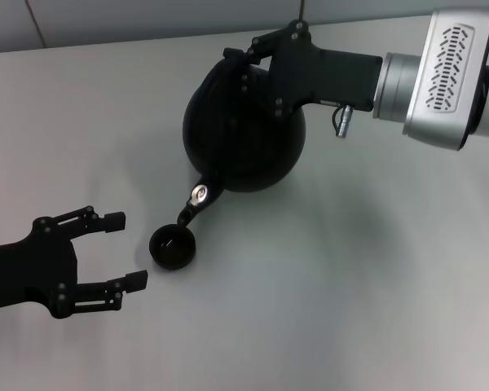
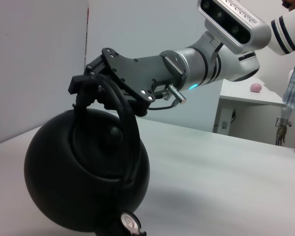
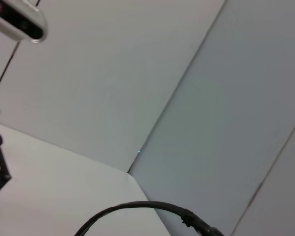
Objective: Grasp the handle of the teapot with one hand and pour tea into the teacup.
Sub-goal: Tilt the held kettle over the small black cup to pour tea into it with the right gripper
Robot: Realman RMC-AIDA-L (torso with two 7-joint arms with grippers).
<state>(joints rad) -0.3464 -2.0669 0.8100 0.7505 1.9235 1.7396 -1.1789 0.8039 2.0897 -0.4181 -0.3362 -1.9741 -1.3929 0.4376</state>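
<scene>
Mid-pour: right gripper [image 2: 91, 81] fingers clamped on handle [image 2: 130, 128], teapot [image 1: 243, 134] tipped, spout above teacup [image 1: 172, 248]. Left gripper [image 1: 124, 251] beside teacup, fingers spread. Righting left.

A pale grey tabletop [image 1: 350, 285] fills the head view, with a light wall [image 1: 147, 20] along its 12 o'clock edge. In the left wrist view, a white side table [image 2: 246, 96] stands at 3 o'clock against a plain wall [image 2: 39, 59], a small pink object [image 2: 255, 87] on it.
</scene>
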